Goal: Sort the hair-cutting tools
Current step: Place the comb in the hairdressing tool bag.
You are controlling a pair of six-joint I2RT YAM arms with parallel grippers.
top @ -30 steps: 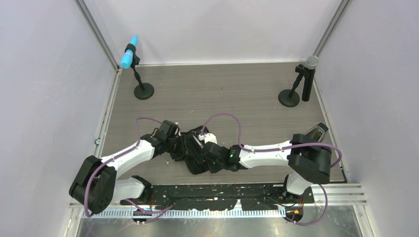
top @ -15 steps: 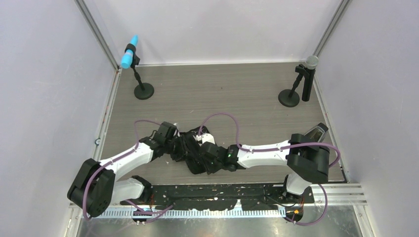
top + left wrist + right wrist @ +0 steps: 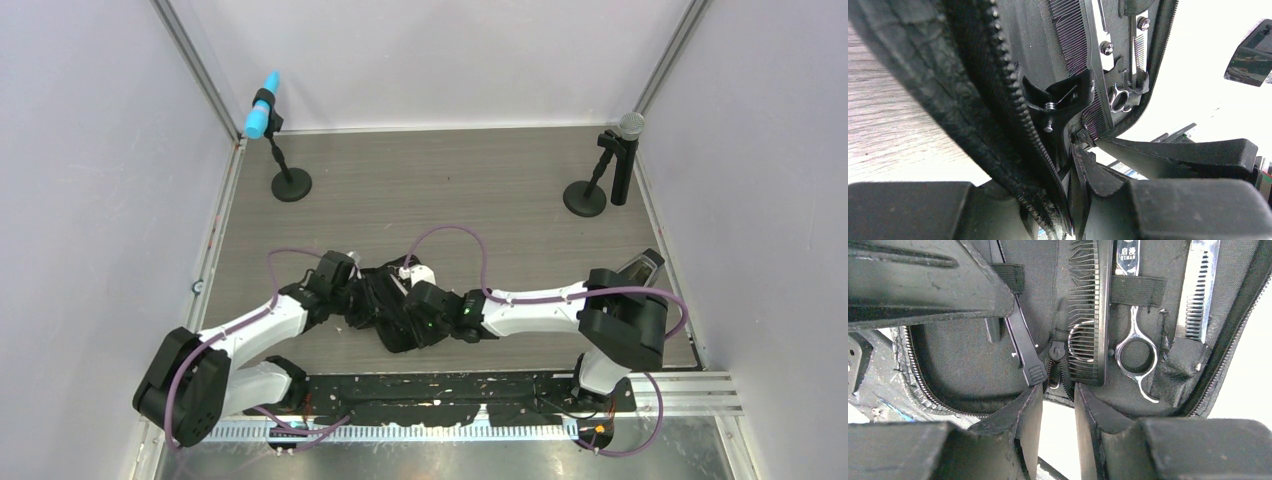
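Observation:
The black zip case (image 3: 385, 312) lies open mid-table between both arms. In the right wrist view its inside holds a black comb (image 3: 1093, 315), silver scissors (image 3: 1135, 352) under an elastic strap, thinning scissors (image 3: 1198, 290) and a slim black clip (image 3: 1020, 342). My right gripper (image 3: 1058, 395) is open at the case's near edge, by the zip pull (image 3: 1055, 352), with nothing between its fingers. My left gripper (image 3: 1048, 200) is shut on the case's zippered edge (image 3: 973, 85). The left wrist view also shows the comb (image 3: 1073, 30), a clip (image 3: 1058, 100) and a scissor ring (image 3: 1120, 97).
A microphone with a blue head (image 3: 262, 118) stands on a round base at the back left. A grey-headed one (image 3: 628, 125) stands at the back right. The wooden table (image 3: 450, 190) is walled on three sides.
My right gripper has opened and slid slightly left along the case. The left arm has shifted a little, its jaws tightening on the case edge.

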